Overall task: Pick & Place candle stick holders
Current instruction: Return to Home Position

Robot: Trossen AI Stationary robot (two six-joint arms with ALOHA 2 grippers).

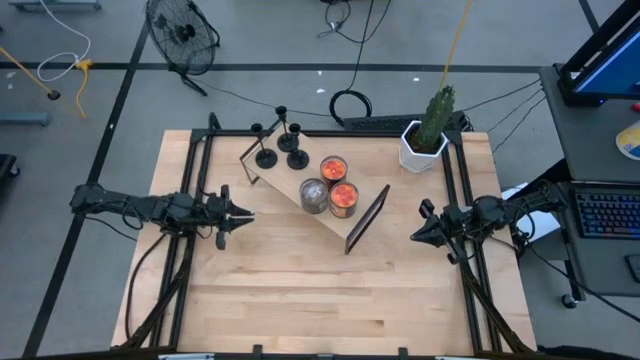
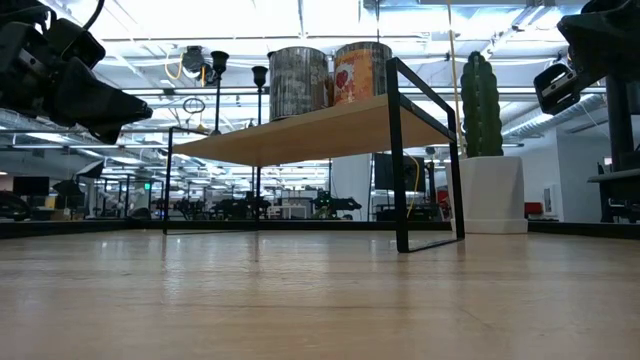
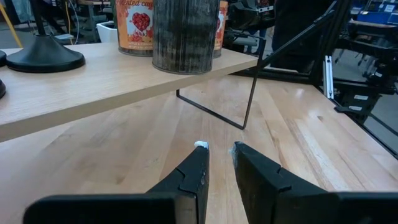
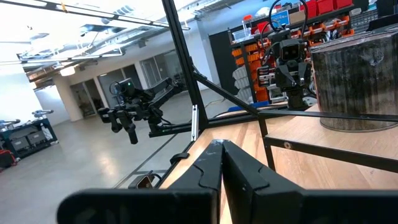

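Note:
Three black candle stick holders (image 1: 282, 148) stand on their disc bases at the far left end of a wooden shelf riser (image 1: 300, 212). One disc base shows in the left wrist view (image 3: 43, 59), and two stems with cups show in the low view (image 2: 218, 62). My left gripper (image 1: 245, 213) hovers left of the riser, pointing toward it, its fingers (image 3: 219, 152) a narrow gap apart and empty. My right gripper (image 1: 416, 235) hovers right of the riser, shut and empty (image 4: 221, 147).
On the riser stand a grey can (image 1: 314, 195) and two orange cans (image 1: 333, 168) (image 1: 344, 199). The riser's black frame legs (image 1: 366, 219) stand on the table. A cactus in a white pot (image 1: 424, 143) stands at the far right. Bare wood (image 1: 320, 300) lies toward the near edge.

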